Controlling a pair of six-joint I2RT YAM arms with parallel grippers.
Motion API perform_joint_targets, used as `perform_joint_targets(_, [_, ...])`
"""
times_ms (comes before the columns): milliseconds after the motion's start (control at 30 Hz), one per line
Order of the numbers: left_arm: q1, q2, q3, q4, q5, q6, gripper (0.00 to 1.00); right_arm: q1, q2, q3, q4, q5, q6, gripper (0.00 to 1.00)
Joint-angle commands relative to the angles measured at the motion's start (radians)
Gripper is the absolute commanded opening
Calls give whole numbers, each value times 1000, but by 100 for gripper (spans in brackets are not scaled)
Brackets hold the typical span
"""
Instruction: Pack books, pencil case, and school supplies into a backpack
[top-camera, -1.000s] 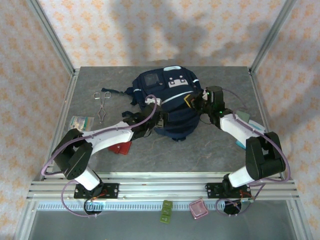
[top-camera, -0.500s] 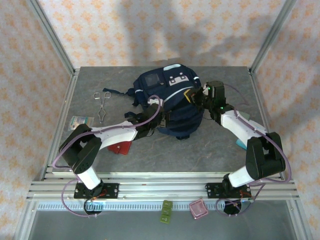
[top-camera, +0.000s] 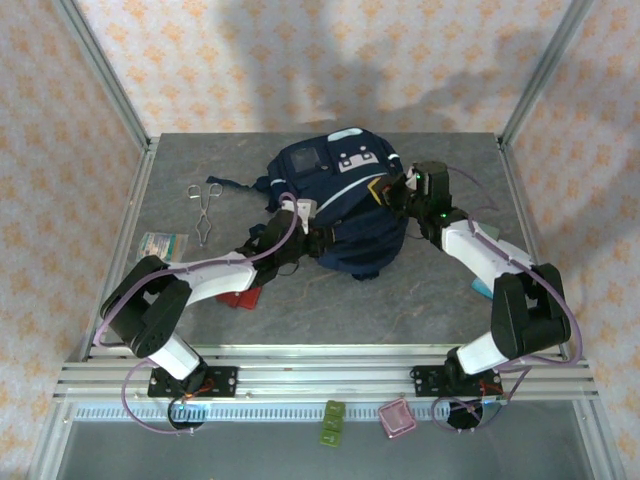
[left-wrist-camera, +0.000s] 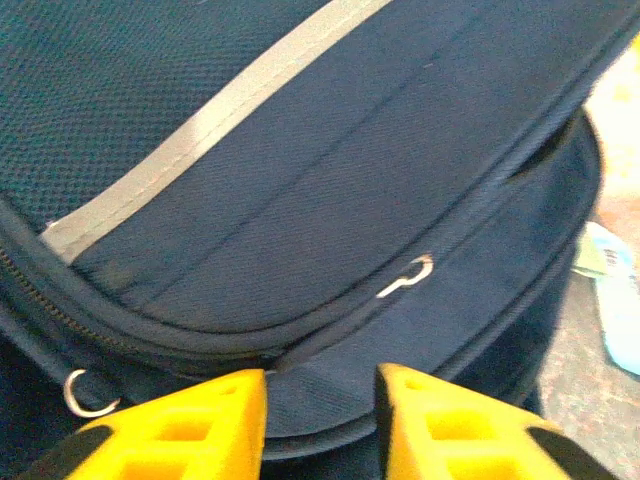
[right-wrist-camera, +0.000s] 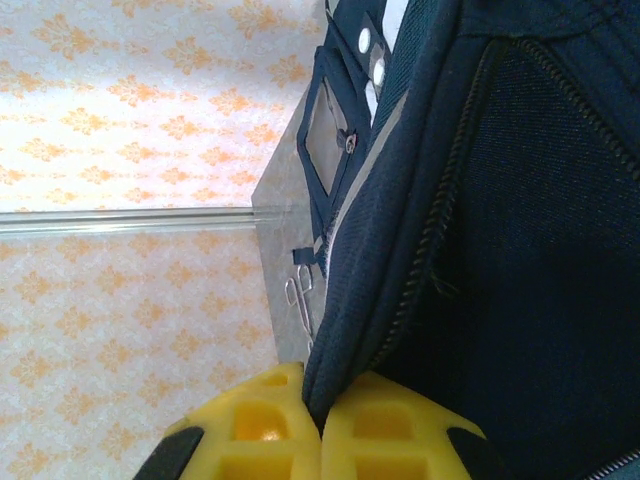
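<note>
Left gripper (left-wrist-camera: 321, 398) gapes apart; right gripper (right-wrist-camera: 319, 404) is pinched closed.

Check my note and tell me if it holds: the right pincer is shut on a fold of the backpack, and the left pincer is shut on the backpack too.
One part is wrong. The left pincer is open, with a clear gap at its tips in front of the backpack seam, as the left wrist view shows. The right pincer is indeed shut on a fold of the backpack.

navy backpack (top-camera: 345, 205) mid-table, red square (top-camera: 240, 298) near-left
</note>
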Motion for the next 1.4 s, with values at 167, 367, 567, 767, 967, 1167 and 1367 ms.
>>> perform_joint_targets(167, [2, 11, 40, 73, 85, -4, 54, 9, -2, 54, 107, -35, -17, 0])
perform_joint_targets(367, [-4, 36, 95, -56, -57, 14, 53, 9, -5, 52, 100, -32, -23, 0])
perform_joint_targets(567, [-9, 60, 143, -257, -207, -15, 36, 9, 9, 78, 96, -34, -24, 0])
perform_joint_targets(767, [-10, 50, 98, -200, -182, -37, 40, 9, 23, 133, 86, -46, -26, 0])
perform_joint_targets(967, [-19, 101, 160, -206, -147, -23, 51, 12, 30, 117, 98, -50, -18, 0])
perform_joint_targets(1167, [-21, 171, 224, -161, -61, -45, 55, 19, 24, 109, 96, -51, -22, 0])
perform_joint_targets(1367, [-20, 169, 227, -45, 5, -40, 37, 29, 24, 95, 111, -56, -11, 0])
